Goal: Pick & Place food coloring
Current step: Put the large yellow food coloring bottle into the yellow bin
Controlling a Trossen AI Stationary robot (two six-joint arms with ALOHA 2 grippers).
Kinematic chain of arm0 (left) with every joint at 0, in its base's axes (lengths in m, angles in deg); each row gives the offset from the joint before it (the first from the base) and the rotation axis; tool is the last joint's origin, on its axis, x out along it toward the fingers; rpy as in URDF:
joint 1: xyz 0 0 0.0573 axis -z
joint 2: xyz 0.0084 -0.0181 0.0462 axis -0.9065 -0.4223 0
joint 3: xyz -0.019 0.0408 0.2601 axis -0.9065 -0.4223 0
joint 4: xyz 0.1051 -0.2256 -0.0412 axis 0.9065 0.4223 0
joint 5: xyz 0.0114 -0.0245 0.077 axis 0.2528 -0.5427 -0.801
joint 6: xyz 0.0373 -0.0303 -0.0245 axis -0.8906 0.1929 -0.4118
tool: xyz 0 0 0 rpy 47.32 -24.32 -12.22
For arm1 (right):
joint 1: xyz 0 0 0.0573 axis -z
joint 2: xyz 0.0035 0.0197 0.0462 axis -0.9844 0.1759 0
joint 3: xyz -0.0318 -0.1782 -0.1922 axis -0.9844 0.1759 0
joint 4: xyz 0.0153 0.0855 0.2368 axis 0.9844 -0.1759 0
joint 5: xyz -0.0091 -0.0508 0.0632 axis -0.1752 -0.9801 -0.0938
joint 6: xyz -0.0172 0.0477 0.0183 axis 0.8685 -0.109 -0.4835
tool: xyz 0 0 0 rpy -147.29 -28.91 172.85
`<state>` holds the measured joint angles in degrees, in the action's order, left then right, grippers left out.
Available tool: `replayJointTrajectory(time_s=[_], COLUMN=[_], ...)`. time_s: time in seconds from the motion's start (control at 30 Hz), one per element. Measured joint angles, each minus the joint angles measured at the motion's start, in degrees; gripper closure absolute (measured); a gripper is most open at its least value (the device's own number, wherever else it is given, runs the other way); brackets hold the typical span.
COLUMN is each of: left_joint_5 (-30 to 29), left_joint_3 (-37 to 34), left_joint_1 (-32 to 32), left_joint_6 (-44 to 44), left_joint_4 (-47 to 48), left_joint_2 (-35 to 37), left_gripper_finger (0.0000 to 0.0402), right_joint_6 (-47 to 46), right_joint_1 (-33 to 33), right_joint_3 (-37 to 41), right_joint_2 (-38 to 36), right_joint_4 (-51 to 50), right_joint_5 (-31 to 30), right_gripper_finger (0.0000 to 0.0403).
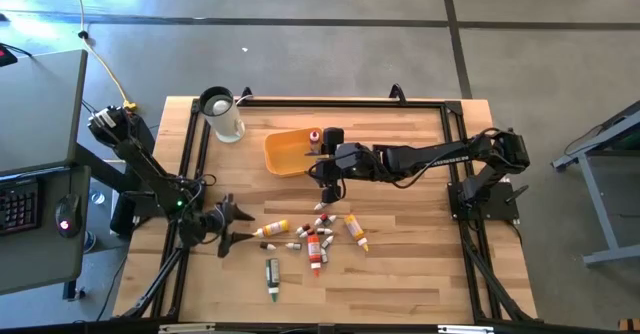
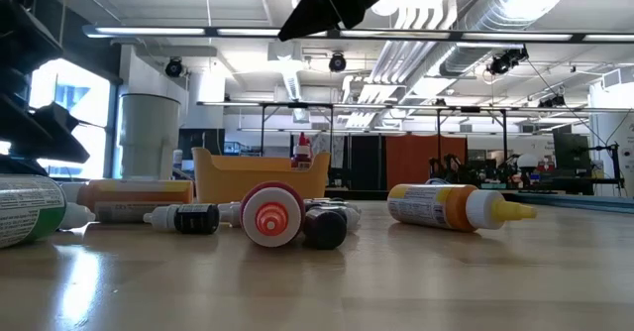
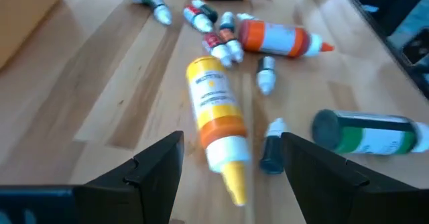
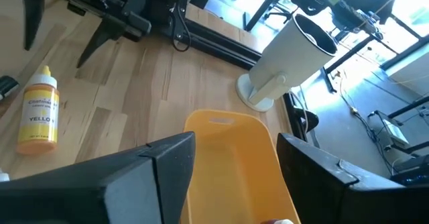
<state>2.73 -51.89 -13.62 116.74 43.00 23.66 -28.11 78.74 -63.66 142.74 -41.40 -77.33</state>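
Nearest our wide left fingers [image 3: 231,160], low-centre in frame, the yellow bottle [image 3: 216,120] lies lengthwise between them; right fingers [image 4: 234,158] gape over the tray [image 4: 231,150].

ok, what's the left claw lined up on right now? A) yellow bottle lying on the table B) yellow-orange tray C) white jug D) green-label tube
A: in the left wrist view the yellow bottle lies between the open left claw fingers, just ahead of them.

"What do you look like?"
"My two arms are dark, jointed segments. A small green light glows on the left one."
"And each gripper?"
"My left gripper [image 1: 232,226] and right gripper [image 1: 327,194] carry flat, black, tapered fingers."
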Motion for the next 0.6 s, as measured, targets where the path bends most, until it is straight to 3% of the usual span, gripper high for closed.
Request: replayJointTrajectory(time_s=[0.27,0.6], left_joint_5=[-0.1,3.3], left_joint_3=[0.0,0.0], left_joint_1=[0.0,0.0], left_joint_6=[6.5,7.4], left_joint_4=[-1.2,-1.0], left_joint_2=[0.0,0.0], left_gripper_finger=[0.0156,0.0156], right_joint_6=[0.0,0.0], right_joint_1=[0.0,0.0], right_joint_3=[0.0,0.0], right_joint_2=[0.0,0.0], right_joint_4=[-0.1,-0.2], right_joint_5=[0.0,0.0], right_gripper_finger=[0.0197,0.0197])
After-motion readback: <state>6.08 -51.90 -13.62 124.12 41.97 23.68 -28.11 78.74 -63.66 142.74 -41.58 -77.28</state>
